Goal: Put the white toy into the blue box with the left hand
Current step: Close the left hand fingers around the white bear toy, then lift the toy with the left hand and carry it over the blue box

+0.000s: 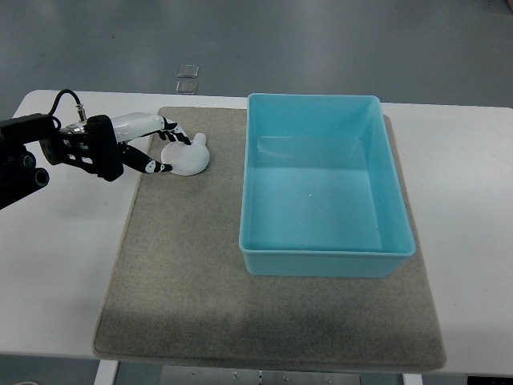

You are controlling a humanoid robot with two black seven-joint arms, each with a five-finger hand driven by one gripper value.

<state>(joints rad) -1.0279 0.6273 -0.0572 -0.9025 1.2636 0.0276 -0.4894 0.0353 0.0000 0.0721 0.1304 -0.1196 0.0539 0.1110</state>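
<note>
- White toy [189, 157]: lay flat on the grey mat [192, 273], near the mat's far left corner, well apart from the blue box; it showed a rounded body with a small lobe at its upper right.
- Left hand [157, 145]: entered from the left edge and reached the toy's left side, with the fingers [173, 136] lying over the toy's upper left edge and the thumb [154, 168] against its lower left edge. The digits were set apart on either side of the toy; contact appeared likely, but a closed, load-bearing grip could not be confirmed, since the toy rested on the mat.
- Blue box [324, 263]: stood open and empty on the right part of the mat, its near wall towards the camera.
- Table [56, 265]: white, carrying the mat; the right hand was not in view.
- Step in hand, as judged: the grasp, with lifting not yet begun.
- Next move, as judged: closing the digits firmly on the toy, raising it higher than the box's left wall, carrying it rightwards over the open interior, and only then releasing.
</note>
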